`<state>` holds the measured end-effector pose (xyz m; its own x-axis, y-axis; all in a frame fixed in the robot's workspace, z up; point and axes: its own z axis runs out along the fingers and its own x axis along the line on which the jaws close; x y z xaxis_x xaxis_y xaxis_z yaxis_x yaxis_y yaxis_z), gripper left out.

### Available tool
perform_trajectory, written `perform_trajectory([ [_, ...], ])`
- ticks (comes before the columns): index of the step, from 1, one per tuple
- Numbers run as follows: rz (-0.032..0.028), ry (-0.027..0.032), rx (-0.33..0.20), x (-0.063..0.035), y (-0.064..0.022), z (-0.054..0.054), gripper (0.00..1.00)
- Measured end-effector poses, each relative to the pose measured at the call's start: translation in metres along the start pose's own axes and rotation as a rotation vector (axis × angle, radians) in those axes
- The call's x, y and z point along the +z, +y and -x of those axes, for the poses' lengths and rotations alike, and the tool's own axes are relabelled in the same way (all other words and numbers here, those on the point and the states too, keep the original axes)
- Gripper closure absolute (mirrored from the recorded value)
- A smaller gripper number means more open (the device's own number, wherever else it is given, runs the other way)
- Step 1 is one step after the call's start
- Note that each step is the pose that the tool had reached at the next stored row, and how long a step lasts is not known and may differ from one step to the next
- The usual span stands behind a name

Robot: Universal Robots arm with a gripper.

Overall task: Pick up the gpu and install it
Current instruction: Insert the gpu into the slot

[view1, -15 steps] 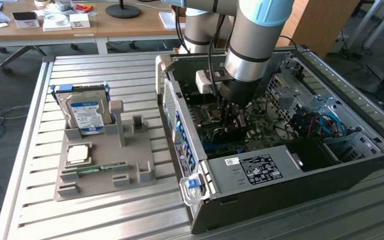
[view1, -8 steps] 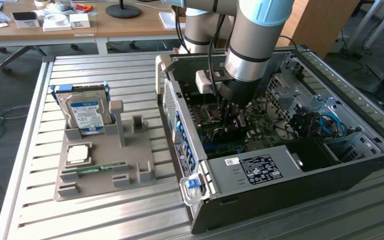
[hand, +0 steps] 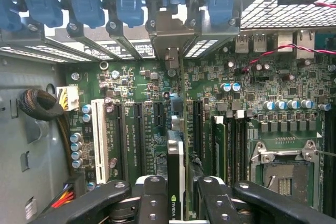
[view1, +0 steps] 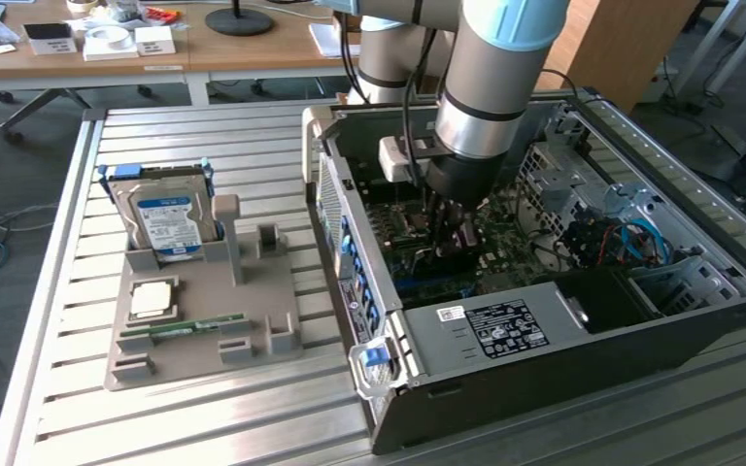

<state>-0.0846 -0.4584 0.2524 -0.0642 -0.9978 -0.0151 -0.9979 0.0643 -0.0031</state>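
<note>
In the wrist view the gpu [hand: 175, 158] stands on edge between my fingers, a dark card with a green logo near the grip. It runs away from me over the motherboard [hand: 273, 82], between the black expansion slots [hand: 137, 129]. Its silvery end bracket [hand: 169, 35] sits at the rear slot openings under the blue latches. My gripper [hand: 178, 190] is shut on the card's near end. In the exterior view my gripper [view1: 455, 233] reaches straight down into the open computer case [view1: 503, 388]. I cannot tell whether the card is seated in a slot.
A grey holder tray [view1: 205, 340] left of the case carries a hard drive [view1: 166, 221], a silver chip [view1: 152, 299] and a green RAM stick [view1: 198, 325]. Inside the case are the power supply box [view1: 503, 330], blue cables [view1: 632, 241], installed RAM [hand: 220, 145] and the CPU socket [hand: 283, 174].
</note>
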Motion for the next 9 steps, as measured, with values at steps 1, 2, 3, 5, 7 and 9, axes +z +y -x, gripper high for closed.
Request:
perform_trajectory([
  [1, 0.0001, 0.0001, 0.001, 0.0002, 0.0000, 0.0000, 0.73],
  [2, 0.0002, -0.0002, 0.002, 0.0008, 0.0001, 0.0000, 0.73],
  [3, 0.0002, -0.0001, 0.003, 0.0011, 0.0001, 0.0000, 0.73],
  [5, 0.0000, 0.0002, 0.003, 0.0011, 0.0001, 0.0000, 0.73],
  [7, 0.0001, 0.0001, 0.003, 0.0012, 0.0001, 0.0000, 0.73],
  [9, -0.0001, -0.0001, 0.003, 0.0012, 0.0001, -0.0001, 0.73],
])
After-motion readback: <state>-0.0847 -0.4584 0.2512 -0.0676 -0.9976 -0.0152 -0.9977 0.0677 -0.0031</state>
